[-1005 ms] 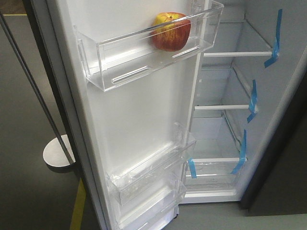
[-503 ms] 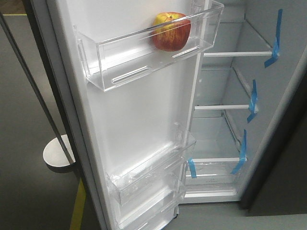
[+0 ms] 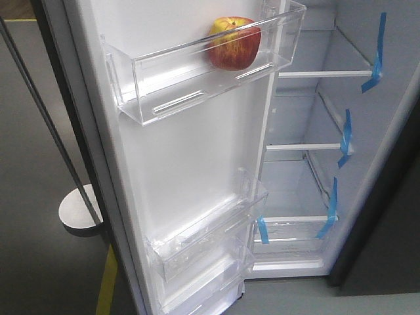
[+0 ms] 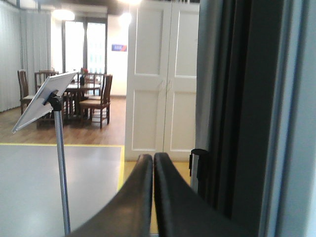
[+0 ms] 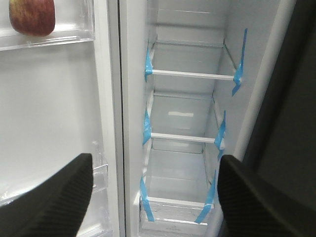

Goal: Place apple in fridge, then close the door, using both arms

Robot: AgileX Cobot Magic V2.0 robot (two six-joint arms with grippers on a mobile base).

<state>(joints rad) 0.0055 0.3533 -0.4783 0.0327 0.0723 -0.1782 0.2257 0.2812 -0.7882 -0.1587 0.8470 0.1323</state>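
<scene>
My left gripper is clenched on nothing, the door just right of its jaws. My right gripper gapes wide. The apple sits in a door-mounted bin up-left of those jaws, and the fridge shows between them.

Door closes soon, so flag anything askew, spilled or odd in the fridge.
Nothing spilled or askew. The apple rests in the top bin of the door. Only oddity: blue tape on the shelves.

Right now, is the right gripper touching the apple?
Apart. The right wrist view shows the right gripper open and empty low in frame, while the apple sits in the door bin well above it.
</scene>
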